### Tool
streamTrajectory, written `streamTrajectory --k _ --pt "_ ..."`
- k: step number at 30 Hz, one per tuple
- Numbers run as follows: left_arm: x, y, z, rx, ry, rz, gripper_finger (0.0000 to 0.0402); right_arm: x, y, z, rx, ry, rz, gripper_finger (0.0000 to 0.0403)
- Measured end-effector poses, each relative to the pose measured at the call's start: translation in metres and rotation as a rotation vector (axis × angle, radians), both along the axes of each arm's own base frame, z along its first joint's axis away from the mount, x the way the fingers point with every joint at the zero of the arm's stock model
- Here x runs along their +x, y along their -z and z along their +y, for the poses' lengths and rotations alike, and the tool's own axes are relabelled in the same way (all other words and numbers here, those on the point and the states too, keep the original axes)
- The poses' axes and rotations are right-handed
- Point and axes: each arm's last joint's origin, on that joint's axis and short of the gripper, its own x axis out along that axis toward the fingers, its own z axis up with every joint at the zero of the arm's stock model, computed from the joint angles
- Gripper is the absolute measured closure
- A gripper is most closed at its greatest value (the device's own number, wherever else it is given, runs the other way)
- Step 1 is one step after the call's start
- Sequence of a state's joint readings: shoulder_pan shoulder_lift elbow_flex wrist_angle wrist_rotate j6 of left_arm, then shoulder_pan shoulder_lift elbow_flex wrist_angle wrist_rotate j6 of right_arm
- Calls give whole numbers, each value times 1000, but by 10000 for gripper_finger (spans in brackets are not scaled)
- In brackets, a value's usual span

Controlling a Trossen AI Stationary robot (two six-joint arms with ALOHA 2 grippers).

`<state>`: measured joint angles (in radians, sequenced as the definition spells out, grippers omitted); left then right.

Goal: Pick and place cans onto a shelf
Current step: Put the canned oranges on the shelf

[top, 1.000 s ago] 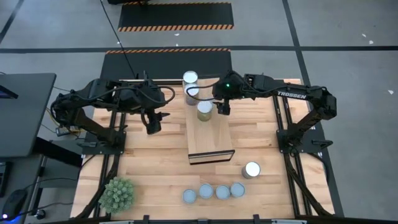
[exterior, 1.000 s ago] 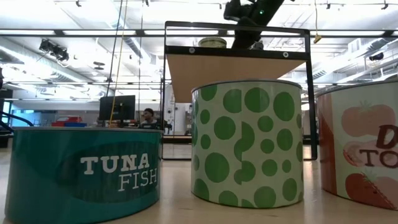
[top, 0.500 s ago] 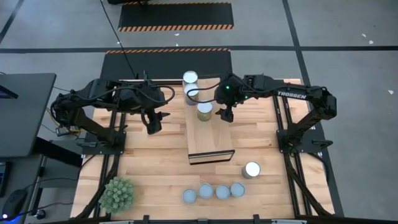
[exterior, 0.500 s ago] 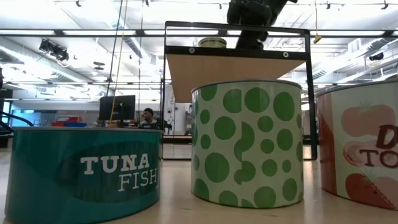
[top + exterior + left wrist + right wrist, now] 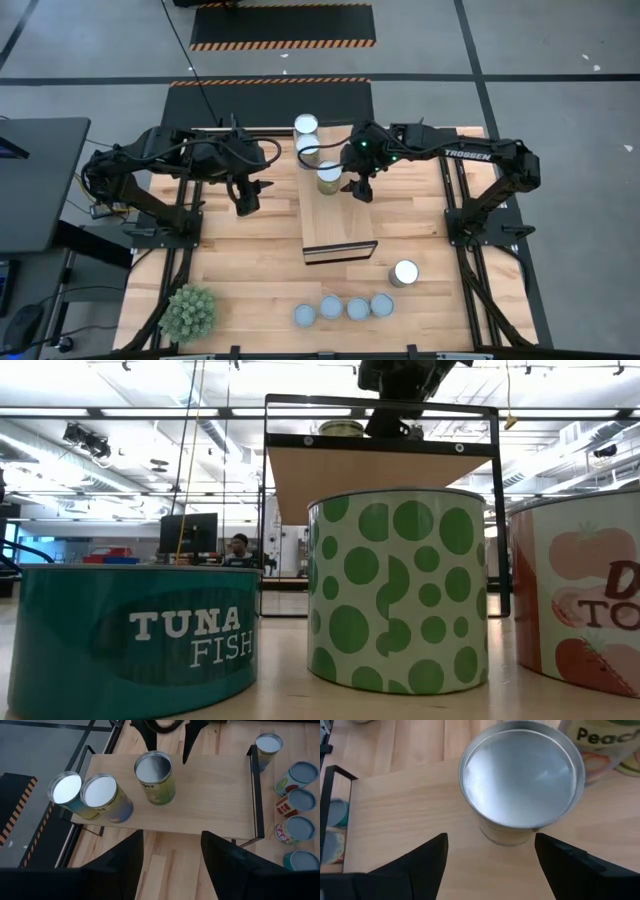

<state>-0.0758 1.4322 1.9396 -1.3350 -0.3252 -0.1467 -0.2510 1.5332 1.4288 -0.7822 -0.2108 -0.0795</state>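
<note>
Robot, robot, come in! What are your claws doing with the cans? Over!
Right gripper open beside third can on shelf. Left gripper open, waiting. Nothing blocking.

Since a second ago the right gripper [image 5: 360,187] has shifted a little along the shelf [image 5: 340,215], from beside the can [image 5: 328,177] that stands on the shelf top toward the shelf's front end, and sits slightly lower in the high view than it did. Its dark fingers [image 5: 427,857] have drawn somewhat closer together over that time, though they stand apart, with nothing between them. In the low view the same gripper [image 5: 395,400] above the shelf has barely moved, still hanging near the can [image 5: 341,428] on top.
</note>
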Motion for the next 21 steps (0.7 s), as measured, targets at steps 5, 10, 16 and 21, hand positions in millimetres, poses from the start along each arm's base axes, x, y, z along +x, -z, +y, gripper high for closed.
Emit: streamTrajectory --k 5,10,16,21 --pt "0 0 0 -2 -2 0 198 11 7 -2 0 -12 -17 99" --pt "0 0 0 -4 -4 -2 198 17 5 -7 -46 -12 -84 99" --pt "0 0 0 -5 -4 -1 198 24 8 -17 -74 3 -122 99" --pt "0 0 0 -5 -5 -2 198 28 10 -24 -95 27 -142 99"
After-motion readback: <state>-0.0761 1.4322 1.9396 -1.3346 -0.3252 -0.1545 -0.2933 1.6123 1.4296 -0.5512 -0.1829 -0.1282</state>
